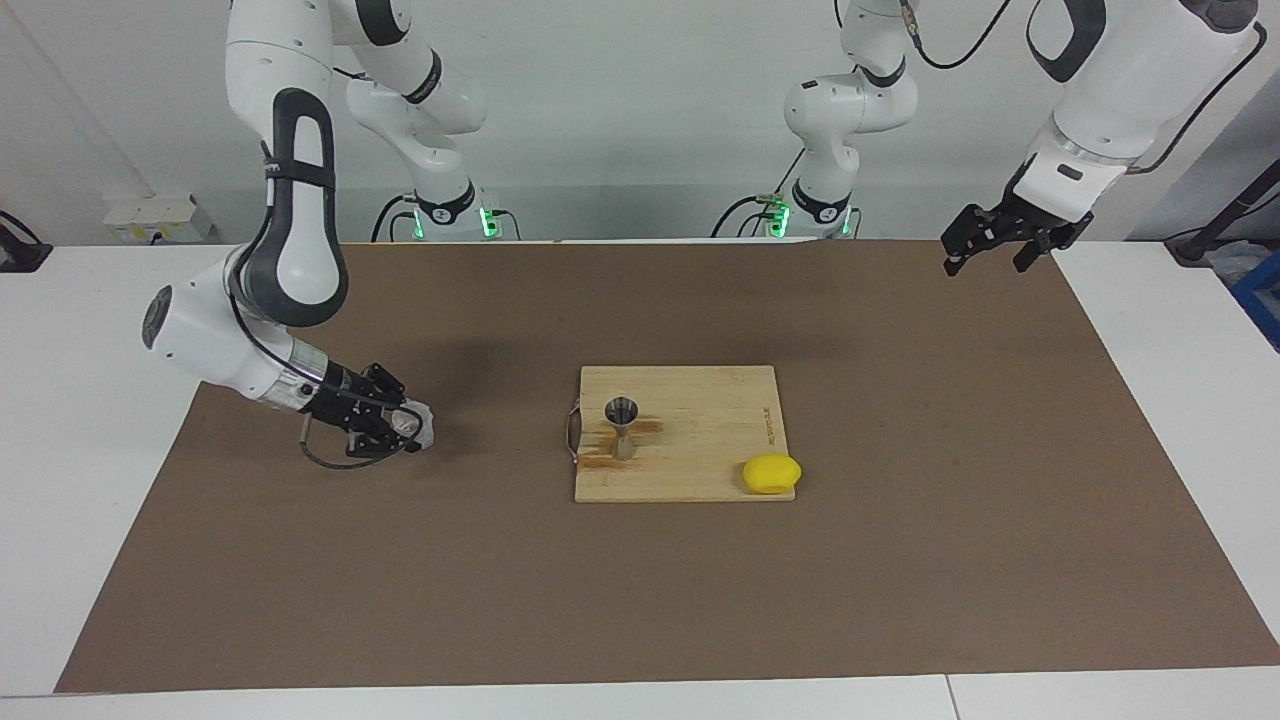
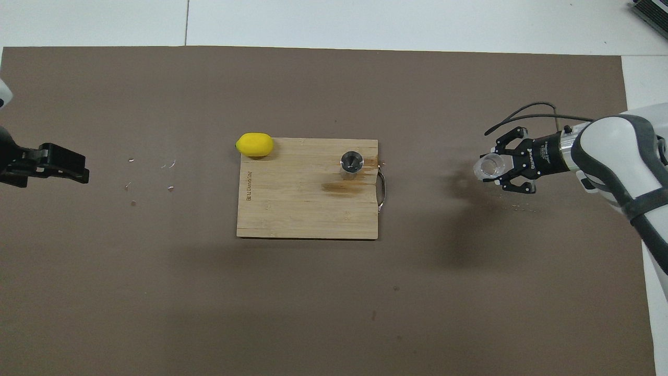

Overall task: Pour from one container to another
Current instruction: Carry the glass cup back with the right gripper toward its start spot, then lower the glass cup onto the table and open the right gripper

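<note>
A robotics lab: 2 white arms bolted at a brown-matted table, bare walls.

Centre frame, the cutting board carries the jigger and lemon; surrounding brown mat looks open, apparently unobstructed.

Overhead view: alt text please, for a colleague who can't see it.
The right gripper holds the clear glass tumbler over the brown mat. The metal jigger stands on the wooden board, a lemon at one corner.
</note>
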Controlling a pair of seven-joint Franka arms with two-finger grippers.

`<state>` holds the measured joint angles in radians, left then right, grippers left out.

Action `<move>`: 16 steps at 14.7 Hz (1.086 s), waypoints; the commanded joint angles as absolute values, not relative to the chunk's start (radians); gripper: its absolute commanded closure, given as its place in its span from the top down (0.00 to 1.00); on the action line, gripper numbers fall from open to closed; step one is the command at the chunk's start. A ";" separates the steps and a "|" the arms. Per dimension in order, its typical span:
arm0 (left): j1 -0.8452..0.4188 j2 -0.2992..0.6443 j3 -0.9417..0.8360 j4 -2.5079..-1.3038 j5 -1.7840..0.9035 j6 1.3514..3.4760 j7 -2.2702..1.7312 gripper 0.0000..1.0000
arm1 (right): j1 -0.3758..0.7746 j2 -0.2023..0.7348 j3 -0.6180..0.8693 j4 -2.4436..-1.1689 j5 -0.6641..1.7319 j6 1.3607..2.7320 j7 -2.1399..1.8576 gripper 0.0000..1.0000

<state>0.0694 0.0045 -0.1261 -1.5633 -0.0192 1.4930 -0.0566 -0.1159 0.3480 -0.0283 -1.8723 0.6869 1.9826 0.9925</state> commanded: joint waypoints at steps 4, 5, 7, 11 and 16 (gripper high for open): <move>0.064 -0.025 -0.120 -1.594 -0.006 1.497 -0.051 1.00 | -0.198 0.397 -0.017 -1.897 0.758 1.940 0.813 0.00; 0.063 -0.023 -0.120 -1.594 -0.006 1.497 -0.051 1.00 | -0.199 0.397 -0.017 -1.916 0.762 1.940 0.780 0.00; 0.064 -0.023 -0.120 -1.594 -0.006 1.497 -0.051 1.00 | -0.202 0.396 -0.017 -1.950 0.810 1.947 0.746 0.00; 0.064 -0.023 -0.120 -1.594 -0.006 1.497 -0.051 1.00 | -0.204 0.384 -0.020 -2.000 0.816 1.960 0.750 0.25; 0.063 -0.023 -0.120 -1.594 -0.006 1.497 -0.051 1.00 | -0.221 0.364 -0.029 -2.014 0.802 1.990 0.742 1.00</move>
<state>0.0694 0.0045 -0.1261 -1.5633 -0.0192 1.4930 -0.0566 -0.1964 0.4046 -0.0335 -1.9799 0.7825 1.9758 0.7754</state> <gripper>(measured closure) 0.000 0.137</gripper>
